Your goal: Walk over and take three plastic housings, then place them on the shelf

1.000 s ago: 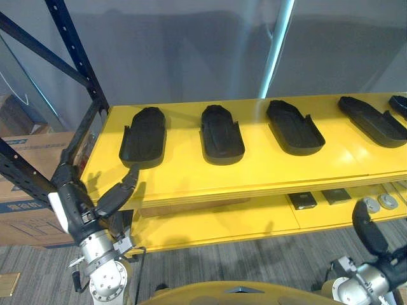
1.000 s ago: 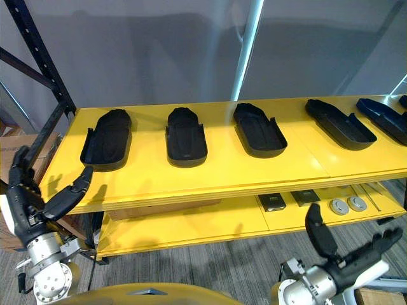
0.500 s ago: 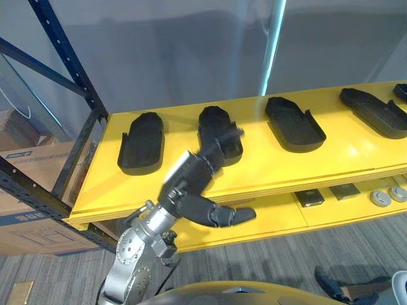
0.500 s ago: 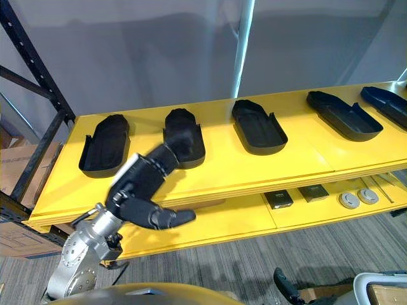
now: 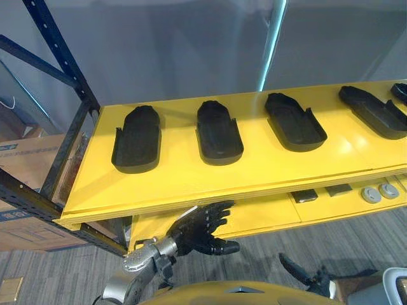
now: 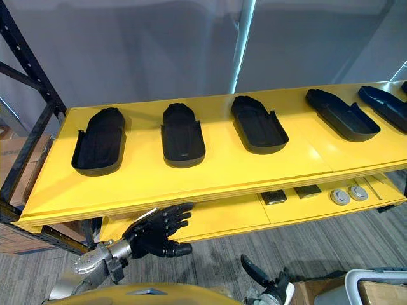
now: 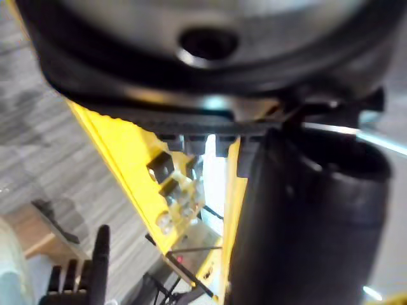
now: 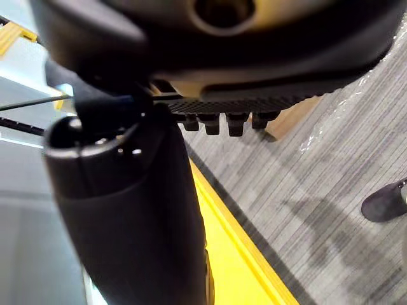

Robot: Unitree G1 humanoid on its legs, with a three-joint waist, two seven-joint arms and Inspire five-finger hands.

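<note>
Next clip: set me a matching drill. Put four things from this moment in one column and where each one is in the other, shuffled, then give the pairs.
1. left hand
2. leftmost plastic housing
3. round discs
4. right hand

A. on the lower board, towards its right part
B. low over the grey floor, at the lower right
C. on the top board, nearest the dark upright
D. just below the top board's front edge, fingers spread

Pairs: 1-D, 2-C, 3-A, 4-B

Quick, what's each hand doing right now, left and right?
Left hand: open, fingers spread, holding nothing.
Right hand: open, holding nothing.
</note>
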